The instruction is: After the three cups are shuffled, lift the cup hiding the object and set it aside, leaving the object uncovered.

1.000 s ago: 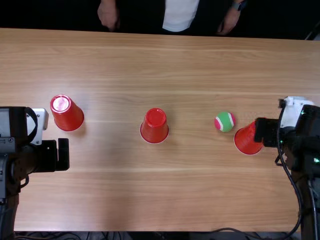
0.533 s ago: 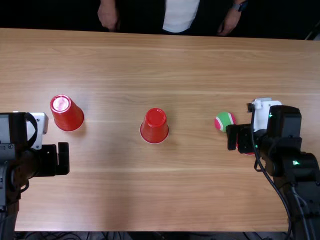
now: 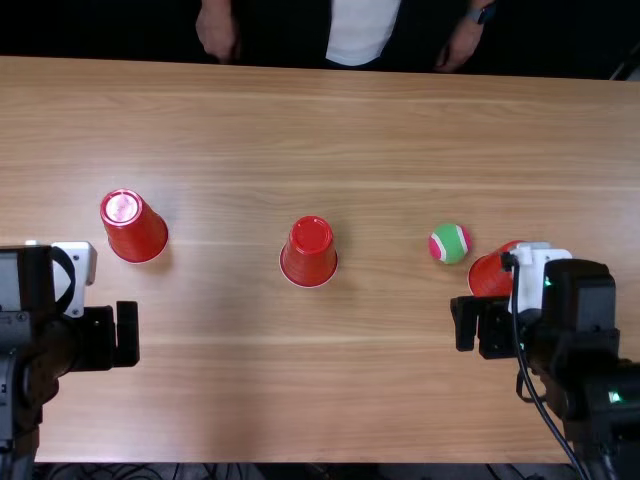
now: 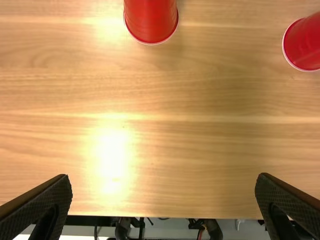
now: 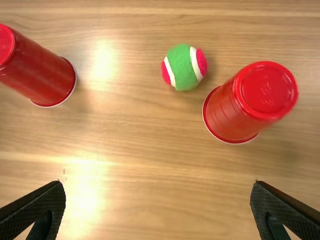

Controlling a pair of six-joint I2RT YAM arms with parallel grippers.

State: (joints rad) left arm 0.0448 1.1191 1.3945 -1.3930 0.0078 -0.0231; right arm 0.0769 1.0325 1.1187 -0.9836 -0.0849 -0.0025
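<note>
We are reaching the last step: the ball [image 3: 450, 243] is lying uncovered on the surface [image 3: 320, 120], with the lifted cup [image 3: 488, 272] standing just beside it. Our right gripper [image 5: 156, 192] is hanging wide open and holding nothing. Next, we judge, only a clean retreat.

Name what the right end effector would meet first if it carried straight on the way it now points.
Most likely bare table: the right end effector looks angled steeply down, with plain wood between its open fingers. The ball and the nearby cup lie farther ahead. Its tilt is hard to judge.
</note>
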